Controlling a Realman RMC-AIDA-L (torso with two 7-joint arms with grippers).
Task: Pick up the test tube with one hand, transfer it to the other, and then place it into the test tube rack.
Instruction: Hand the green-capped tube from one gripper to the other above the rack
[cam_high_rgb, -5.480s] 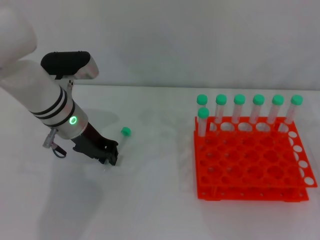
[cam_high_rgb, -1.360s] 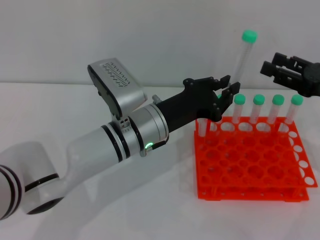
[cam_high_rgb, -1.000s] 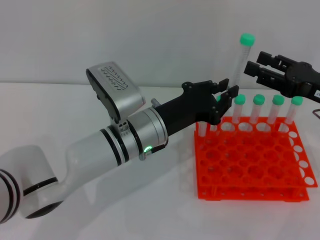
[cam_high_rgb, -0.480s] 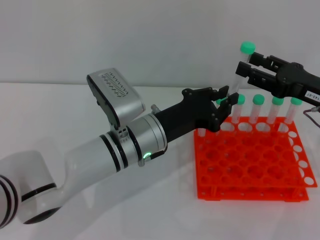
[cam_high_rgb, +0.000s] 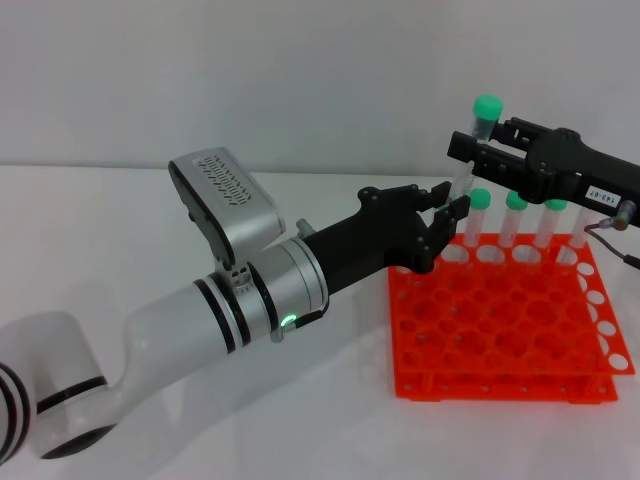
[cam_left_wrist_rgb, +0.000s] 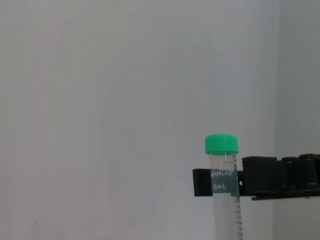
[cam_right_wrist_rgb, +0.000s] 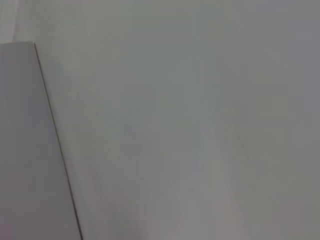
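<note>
Two arms meet above the rear left corner of the test tube rack (cam_high_rgb: 505, 318), which stands on the white table (cam_high_rgb: 300, 420). Largest is the left arm, white and silver with black bands and a green light, stretched from lower left up to the right; its left gripper (cam_high_rgb: 448, 207) has its jaws closed on the lower part of the test tube (cam_high_rgb: 477, 140). From the right edge the right gripper (cam_high_rgb: 465, 152) reaches in level, its jaws either side of the tube just below the green cap; whether they grip cannot be told. The tube stands nearly upright, printed "15mL". The right gripper's small white label is unreadable.
</note>
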